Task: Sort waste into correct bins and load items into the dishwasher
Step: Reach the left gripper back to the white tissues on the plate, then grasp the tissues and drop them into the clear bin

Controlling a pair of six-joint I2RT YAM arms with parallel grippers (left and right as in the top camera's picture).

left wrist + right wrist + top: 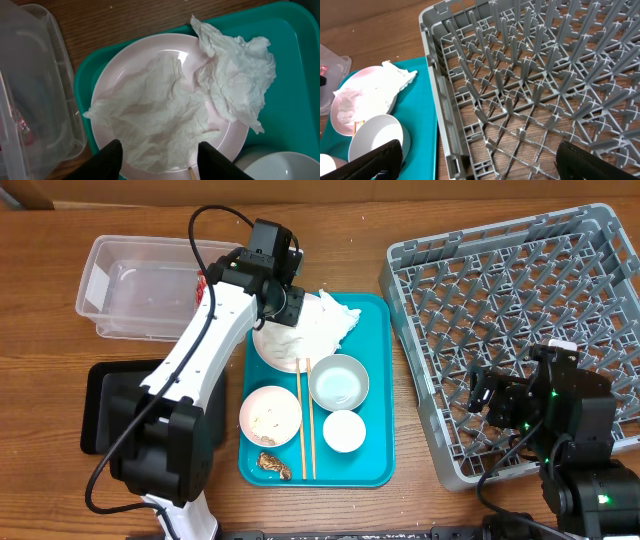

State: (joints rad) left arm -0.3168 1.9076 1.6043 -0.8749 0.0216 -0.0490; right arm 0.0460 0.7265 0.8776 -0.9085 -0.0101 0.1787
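The left gripper (161, 161), jaws wide apart and empty, was held over the crumpled white napkin (165, 117) on the round plate (125, 65). Waste sorting seemed in hand; lowering and closing would be needed next. The right gripper (480, 162), also spread empty, was held over the grey dish rack (545, 75).

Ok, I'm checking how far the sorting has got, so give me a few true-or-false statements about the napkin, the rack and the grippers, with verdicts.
1. The crumpled napkin lies on the white plate. True.
2. The left gripper is shut on the napkin. False: its fingers are spread apart above it and hold nothing.
3. The grey dish rack holds a bowl. False: no dishes show in it.
4. The brown food scrap lies on the teal tray. True.
5. The right gripper is open over the rack. True.
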